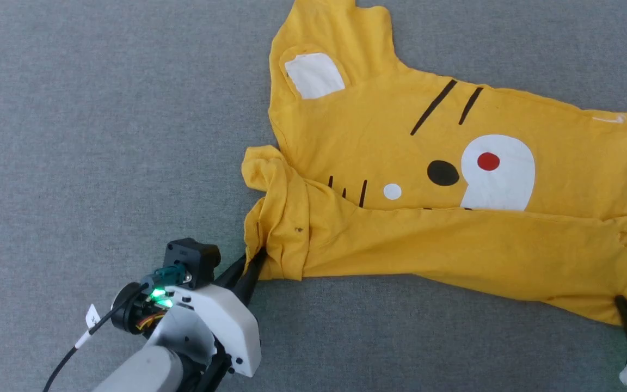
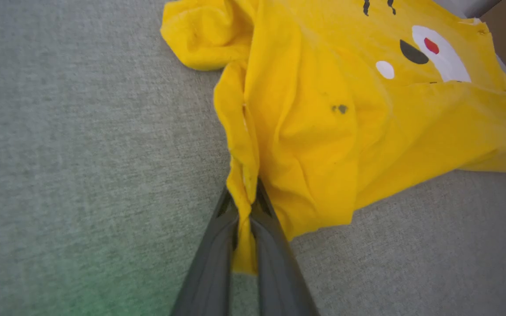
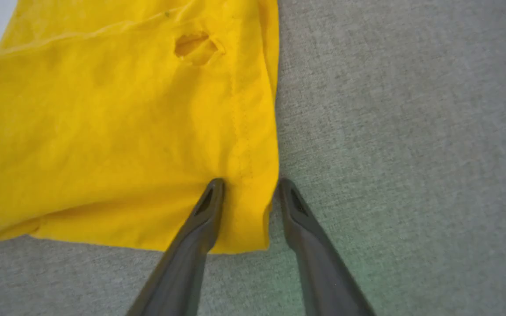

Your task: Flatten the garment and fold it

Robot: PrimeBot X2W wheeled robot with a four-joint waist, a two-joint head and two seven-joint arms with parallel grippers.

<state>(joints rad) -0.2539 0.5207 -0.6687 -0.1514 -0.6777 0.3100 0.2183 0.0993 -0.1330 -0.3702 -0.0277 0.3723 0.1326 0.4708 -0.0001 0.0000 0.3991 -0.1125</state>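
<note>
Firmly the left gripper [image 2: 244, 197] pinches a bunched edge of the bright-yellow cartoon-face T-shirt [image 1: 455, 245]; the right gripper [image 3: 251, 182], fingers spread, straddles its far corner.

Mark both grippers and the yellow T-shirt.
left gripper [image 2: 244, 197]: left wrist view, between fingertips pinching fabric.
right gripper [image 3: 251, 184]: right wrist view, between open fingertips.
yellow T-shirt [image 1: 389, 147]: head view, printed front.

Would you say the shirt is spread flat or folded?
Partly folded: the garment has its near half lapped over the face print, sleeve bunched.
</note>
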